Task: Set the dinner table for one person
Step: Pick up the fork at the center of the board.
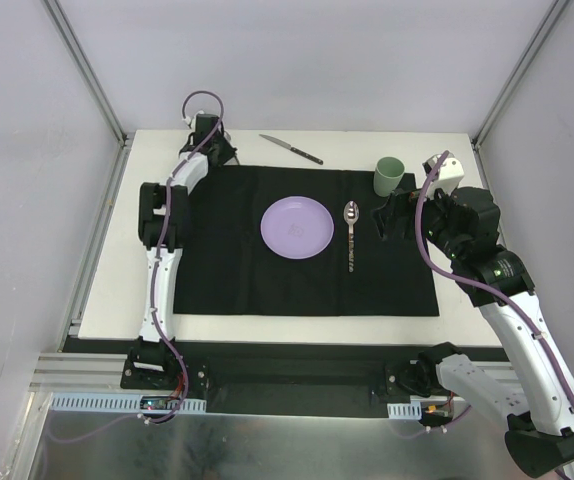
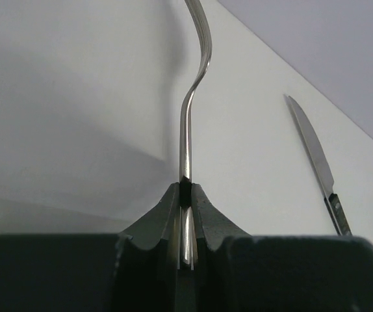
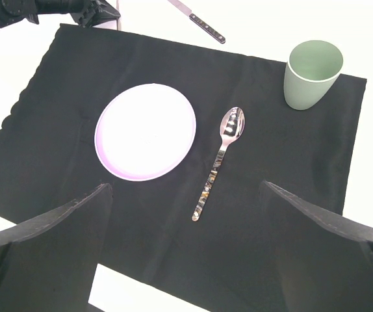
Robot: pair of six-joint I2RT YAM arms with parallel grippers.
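My left arm (image 1: pixel 157 270) is reached out to the far left corner of the black mat (image 1: pixel 227 270). The left jaws are clamped on a slim piece of metal cutlery (image 2: pixel 185 130). From its curved neck I take it for a fork, though its head runs out of the wrist view. Its handle sits between the fingers and the shaft points straight ahead of them, over bare white worktop (image 1: pixel 367 148).

The right arm (image 1: pixel 512 290) hangs over the mat's right side, just near of the green cup (image 1: pixel 388 177). The right jaws are spread wide and hold nothing.

The mat lies in the middle of the worktop. It carries a lilac plate (image 1: pixel 296 226) at its centre, a spoon (image 1: pixel 351 235) just right of the plate and the cup at the far right corner. A knife (image 1: pixel 291 149) lies slanted on bare worktop just beyond the mat's far edge.

The free place, as I judge it, is the strip of mat between the plate and the mat's left edge. It lies toward the near edge and a little to the right of the left jaws, and the left arm is far nearer to it. The spoon's long axis runs from far edge to near edge, bowl away from the arms. I would bring the fork down parallel to it, which means turning the wrist first.
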